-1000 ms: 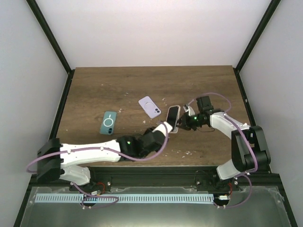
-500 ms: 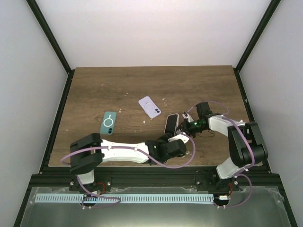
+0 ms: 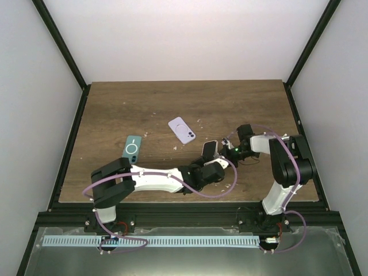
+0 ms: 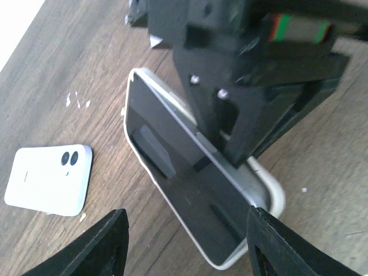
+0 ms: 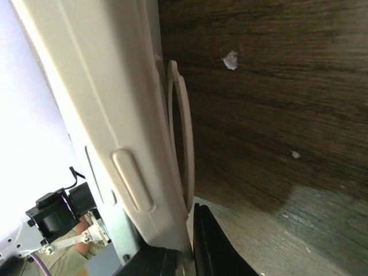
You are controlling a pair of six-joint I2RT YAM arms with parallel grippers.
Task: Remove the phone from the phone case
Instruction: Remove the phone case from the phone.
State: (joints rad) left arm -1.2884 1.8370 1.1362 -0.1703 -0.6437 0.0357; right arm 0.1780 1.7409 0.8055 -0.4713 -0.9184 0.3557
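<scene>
You are looking down on a dark wood-grain tabletop (image 3: 144, 103), with a few pale specks (image 4: 77, 102) lying on it. Plain white walls (image 3: 184, 34) are closing it in on three sides, black frame bars (image 3: 63, 40) are running up the corners, and soft, even light is falling across everything.

You count: 3 phones – lilac phone (image 3: 181, 130), teal phone (image 3: 132, 149), cream-cased phone (image 3: 209, 150) | 2 pincers – left pincer (image 3: 213, 164), right pincer (image 3: 221, 152)

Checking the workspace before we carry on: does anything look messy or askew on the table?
Small white flecks lie scattered over the wooden table, like debris. The cased phone stands tilted on its edge, pinched by the right gripper, rather than lying flat like the lilac phone and teal phone.
</scene>
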